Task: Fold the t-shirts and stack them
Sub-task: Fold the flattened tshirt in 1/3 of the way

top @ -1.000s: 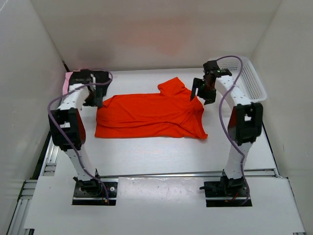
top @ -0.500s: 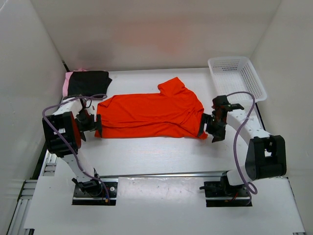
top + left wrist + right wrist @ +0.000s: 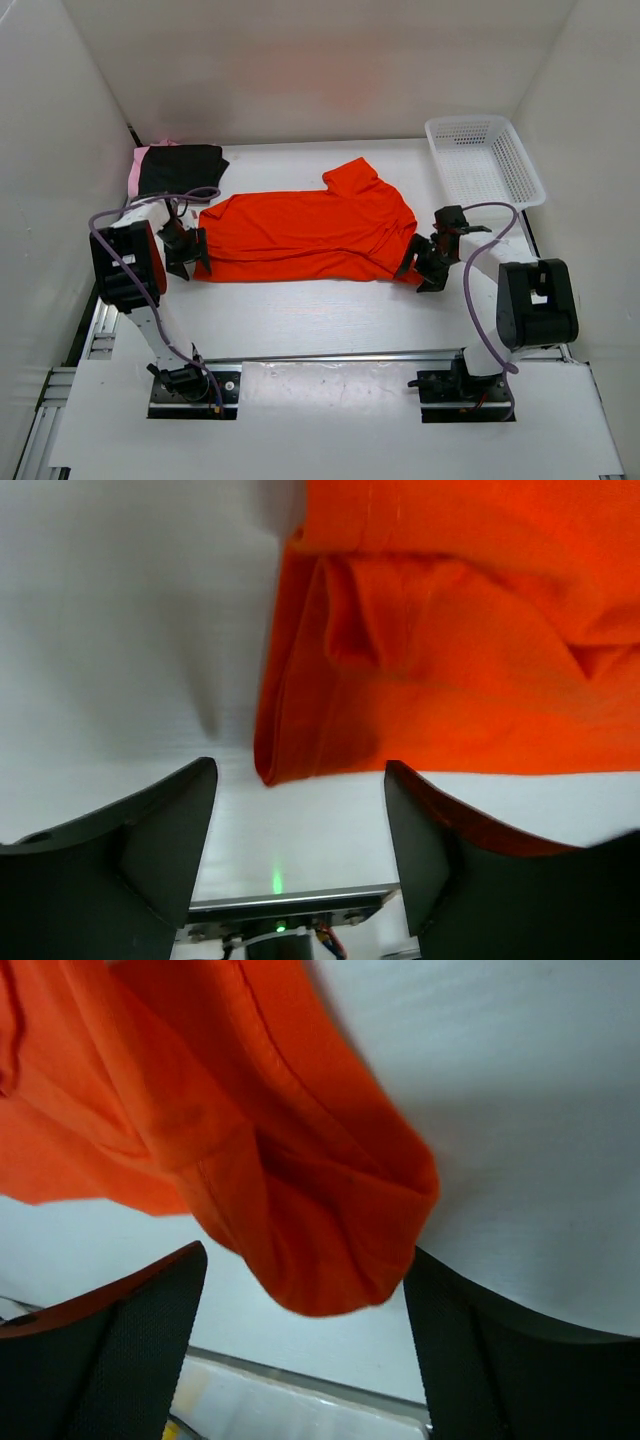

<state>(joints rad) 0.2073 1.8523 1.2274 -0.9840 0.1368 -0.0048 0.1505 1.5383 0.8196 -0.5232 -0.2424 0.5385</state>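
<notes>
**Presently: both grippers set at the near corners of the orange-red shirt, neither closed**

The orange-red t-shirt lies spread across the middle of the table, one sleeve pointing to the far edge. The black t-shirt sits folded on the pink t-shirt at the far-left corner. The basket stands at the far-right corner.

The left gripper is low at the shirt's near-left corner, jaws apart. The wrist view shows the hem corner between the fingers but not yet pinched. The right gripper is at the near-right corner, jaws likewise apart, with a doubled lobe of cloth lying between them.

Assessment: the step in hand appears to be taking both near corners for a fold toward the far edge.

- Each gripper should go down until the lower finger slides under the cloth. It should then close on both layers (the right corner is already bunched, so a shallow bite may catch only one).
- Both corners should rise together and level, or the fold line will skew.
- The lift should be kept low, so that the far half stays flat on the table.
</notes>
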